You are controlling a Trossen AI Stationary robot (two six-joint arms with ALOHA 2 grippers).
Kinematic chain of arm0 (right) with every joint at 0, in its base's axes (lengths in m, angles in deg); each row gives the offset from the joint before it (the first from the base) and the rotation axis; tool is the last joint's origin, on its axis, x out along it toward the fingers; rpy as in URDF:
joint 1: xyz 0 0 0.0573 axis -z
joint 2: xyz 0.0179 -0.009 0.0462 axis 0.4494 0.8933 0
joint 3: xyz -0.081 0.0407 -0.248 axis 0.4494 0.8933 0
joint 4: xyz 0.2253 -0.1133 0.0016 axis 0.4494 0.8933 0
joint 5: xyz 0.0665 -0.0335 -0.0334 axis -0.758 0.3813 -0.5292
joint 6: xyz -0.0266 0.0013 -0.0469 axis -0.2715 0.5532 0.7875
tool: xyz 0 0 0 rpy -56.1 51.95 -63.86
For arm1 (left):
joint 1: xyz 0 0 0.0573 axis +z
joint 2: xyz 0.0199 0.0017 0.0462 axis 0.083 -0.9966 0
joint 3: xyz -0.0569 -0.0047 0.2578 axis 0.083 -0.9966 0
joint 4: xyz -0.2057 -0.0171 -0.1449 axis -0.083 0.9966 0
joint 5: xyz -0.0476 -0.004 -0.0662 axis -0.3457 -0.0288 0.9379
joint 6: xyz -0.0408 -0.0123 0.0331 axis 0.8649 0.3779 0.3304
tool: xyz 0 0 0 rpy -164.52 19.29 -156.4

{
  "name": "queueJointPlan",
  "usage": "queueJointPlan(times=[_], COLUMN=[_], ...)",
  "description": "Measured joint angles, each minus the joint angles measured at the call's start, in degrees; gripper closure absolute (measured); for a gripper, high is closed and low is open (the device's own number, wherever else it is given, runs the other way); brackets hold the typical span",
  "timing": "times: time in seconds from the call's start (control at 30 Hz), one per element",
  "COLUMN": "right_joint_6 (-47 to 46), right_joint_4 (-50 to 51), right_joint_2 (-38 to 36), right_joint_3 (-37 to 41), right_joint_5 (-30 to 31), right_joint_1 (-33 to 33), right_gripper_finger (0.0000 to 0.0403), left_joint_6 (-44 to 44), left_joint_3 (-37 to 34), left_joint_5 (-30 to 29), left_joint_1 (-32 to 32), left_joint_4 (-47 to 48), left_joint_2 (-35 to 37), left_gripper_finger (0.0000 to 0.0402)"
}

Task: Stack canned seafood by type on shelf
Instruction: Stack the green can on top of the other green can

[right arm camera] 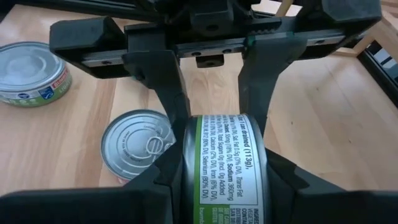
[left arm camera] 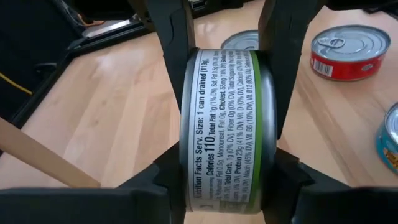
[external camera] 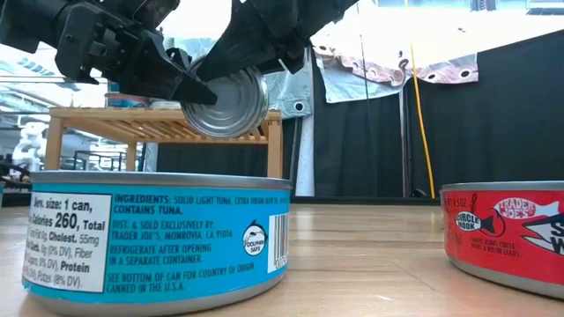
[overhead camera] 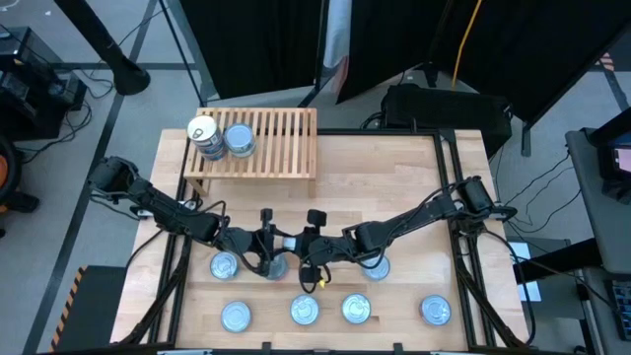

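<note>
Green-labelled tin held on edge above mid-table, clamped across its flat faces by both the left gripper and the right gripper meeting nose to nose: apparently a hand-over between arms, letting the tin travel toward the slatted shelf at the table's far left. Already parked on that shelf, a stack of tins with another tin beside it. Waiting on the tabletop near the front edge, a row of silvery-topped tins, among them a red-sided one.

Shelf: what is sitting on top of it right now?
The shelf holds more than two cans at one end: cream-topped can on top of a stack, silvery can beside it. Any cans beneath the silvery one are hidden.
</note>
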Motion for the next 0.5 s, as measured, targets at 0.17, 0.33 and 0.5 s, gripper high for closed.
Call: queueJointPlan(times=[0.17, 0.33, 0.5], right_joint_6=[-0.3, -0.5, 3.3], right_joint_4=[0.0, 0.4, 1.8], right_joint_2=[-0.1, -2.8, -9.5], right_joint_3=[0.0, 0.1, 0.0], right_joint_5=[0.3, 1.2, 6.3], right_joint_1=[0.0, -0.4, -1.4], right_gripper_finger=[0.0273, 0.0225, 0.0159], left_joint_6=[-0.7, -3.5, -6.0], left_joint_3=[0.0, 0.0, 0.1], left_joint_5=[0.0, -1.0, -0.6], left_joint_1=[-0.1, -0.3, -0.4], left_joint_4=[0.1, 0.3, 0.7], left_joint_2=[0.4, 1.8, 4.0], left_gripper_finger=[0.0258, 0.0251, 0.0254])
